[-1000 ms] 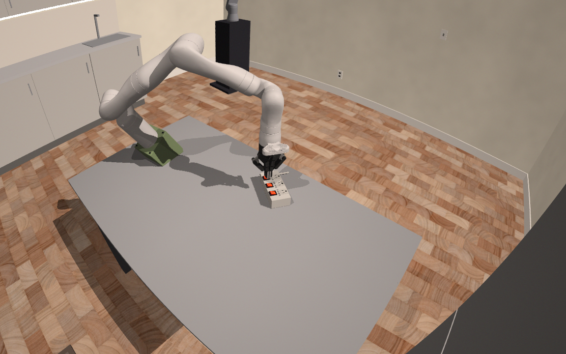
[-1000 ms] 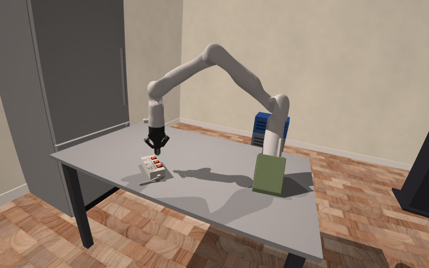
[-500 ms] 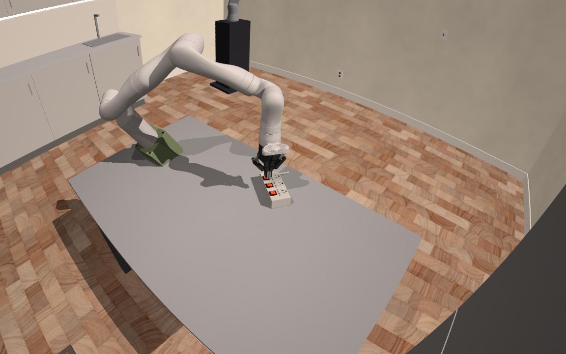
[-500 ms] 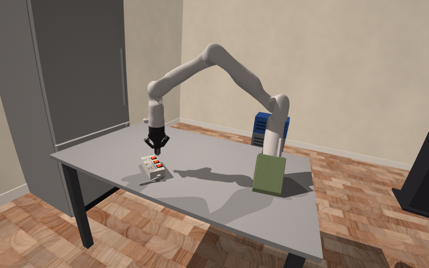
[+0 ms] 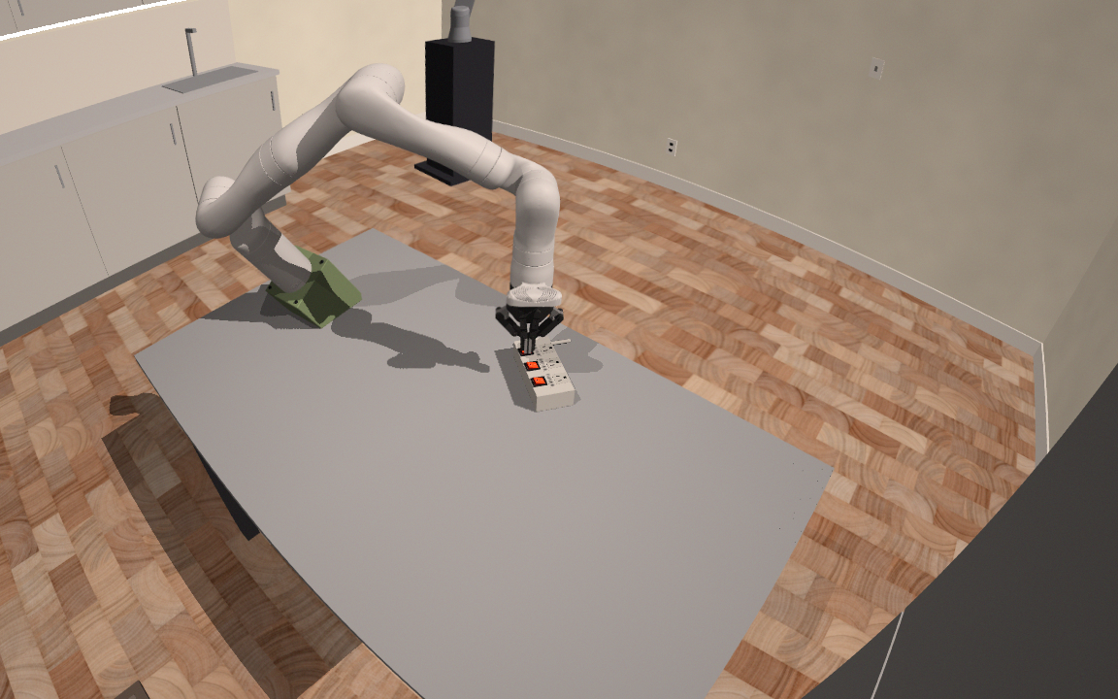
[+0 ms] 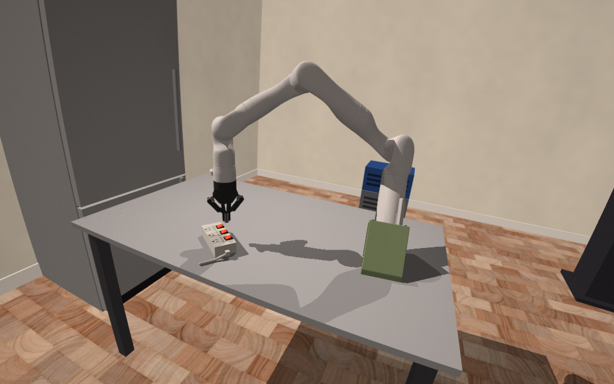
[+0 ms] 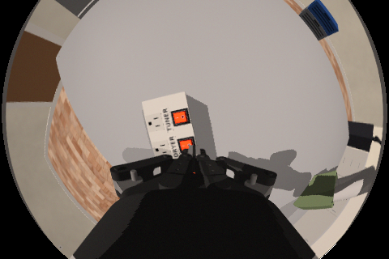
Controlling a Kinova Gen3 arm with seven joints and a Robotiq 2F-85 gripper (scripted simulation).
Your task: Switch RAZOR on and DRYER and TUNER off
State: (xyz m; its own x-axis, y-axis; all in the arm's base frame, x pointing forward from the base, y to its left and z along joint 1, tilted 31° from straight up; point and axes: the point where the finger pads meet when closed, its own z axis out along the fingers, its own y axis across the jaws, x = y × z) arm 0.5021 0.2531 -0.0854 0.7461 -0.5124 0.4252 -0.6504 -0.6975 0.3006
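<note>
Power strip (image 6: 218,238) upright, closed gripper (image 6: 226,220) above

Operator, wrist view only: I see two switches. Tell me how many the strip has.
Observer: Three orange switches sit in a row on the strip, seen from the exterior view.
Operator: Report the gripper's height.
Observer: The gripper, shut and empty, hangs close above the switch row. I cannot tell if it touches.
Operator: Check for a cord.
Observer: A short grey cord stub sticks out of one end and lies on the table.
</note>
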